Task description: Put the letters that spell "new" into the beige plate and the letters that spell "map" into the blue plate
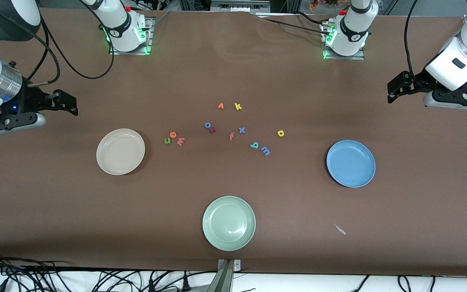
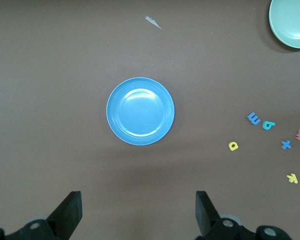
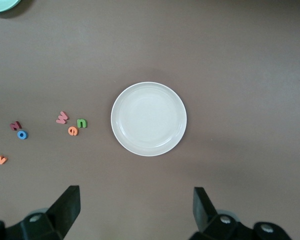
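The green n (image 1: 167, 140), orange e (image 1: 172, 134) and pinkish w (image 1: 181, 141) lie together on the brown table beside the empty beige plate (image 1: 120, 151). The periwinkle m (image 1: 265, 151), teal p (image 1: 254, 144) and yellow a (image 1: 281, 133) lie toward the empty blue plate (image 1: 350, 163). My right gripper (image 1: 68, 103) hangs open above the table at the right arm's end, looking down on the beige plate (image 3: 149, 119). My left gripper (image 1: 395, 87) hangs open at the left arm's end, above the blue plate (image 2: 140, 111). Neither holds anything.
A pale green plate (image 1: 228, 223) sits near the table's front edge. Other letters lie mid-table: orange v (image 1: 220, 106), yellow k (image 1: 238, 106), blue o (image 1: 207, 125), red z (image 1: 213, 130), reddish f (image 1: 231, 136), blue x (image 1: 241, 130). A small pale scrap (image 1: 340, 229) lies nearer the camera than the blue plate.
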Available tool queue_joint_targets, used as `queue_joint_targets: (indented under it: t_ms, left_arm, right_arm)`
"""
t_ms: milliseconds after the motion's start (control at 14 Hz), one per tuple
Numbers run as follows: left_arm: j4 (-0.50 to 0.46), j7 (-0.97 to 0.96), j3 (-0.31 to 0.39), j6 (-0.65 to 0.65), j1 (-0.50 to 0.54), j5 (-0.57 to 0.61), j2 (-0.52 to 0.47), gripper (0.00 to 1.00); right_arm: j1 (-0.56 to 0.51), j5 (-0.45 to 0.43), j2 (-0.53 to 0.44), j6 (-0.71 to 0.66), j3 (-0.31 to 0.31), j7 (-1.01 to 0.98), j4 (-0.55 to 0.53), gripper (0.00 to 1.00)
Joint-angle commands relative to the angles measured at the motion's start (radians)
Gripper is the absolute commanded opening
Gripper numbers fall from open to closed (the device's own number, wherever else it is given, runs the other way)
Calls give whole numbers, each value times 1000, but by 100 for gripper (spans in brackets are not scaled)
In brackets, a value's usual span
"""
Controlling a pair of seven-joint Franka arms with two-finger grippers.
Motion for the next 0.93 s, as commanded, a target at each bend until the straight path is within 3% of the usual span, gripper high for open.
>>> queue_joint_targets:
  t_ms: [0, 855]
  left_arm:
    - [5, 26, -7, -2, 8, -5, -6, 100]
    - [5, 26, -20, -6, 9, -5, -6, 100]
  right_arm:
    - [-2, 17, -22, 1, 4, 20, -11, 100]
    - [-2, 17, -33, 2, 7, 27, -23, 100]
